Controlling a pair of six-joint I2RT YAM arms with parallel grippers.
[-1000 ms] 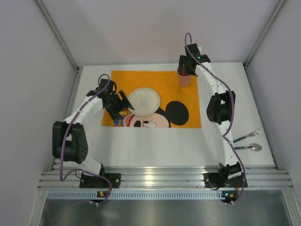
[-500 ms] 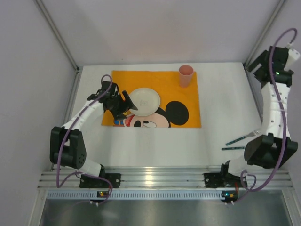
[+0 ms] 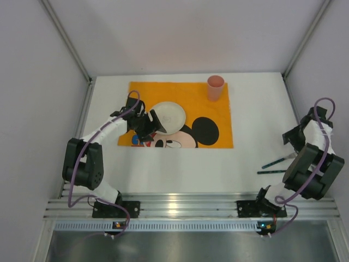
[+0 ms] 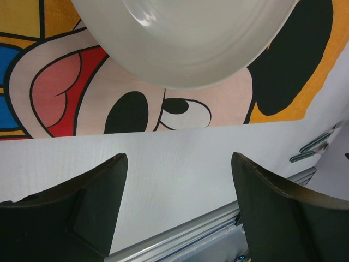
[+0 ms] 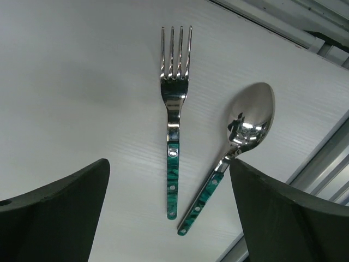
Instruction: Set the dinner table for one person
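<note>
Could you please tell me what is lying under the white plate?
The plate lies on the orange cartoon-mouse placemat, over the upper part of the mouse's face. The nose and tongue show beside it; the print directly beneath is covered.

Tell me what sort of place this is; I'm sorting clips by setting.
Likely a robotics lab cell, not a home: left arm and right arm bolted to an aluminium rail, bare white walls enclosing the table.

A fork (image 5: 173,125) and a spoon (image 5: 250,117), both green-handled, are seen laid on the white worktop (image 5: 71,82), with the handle ends nearly meeting and the spoon angled off to the right. The claw (image 5: 168,164) is held above them with its dark fingers (image 5: 60,213) spread wide and nothing gripped. A silver rail (image 5: 283,16) is seen at the top right.
</note>
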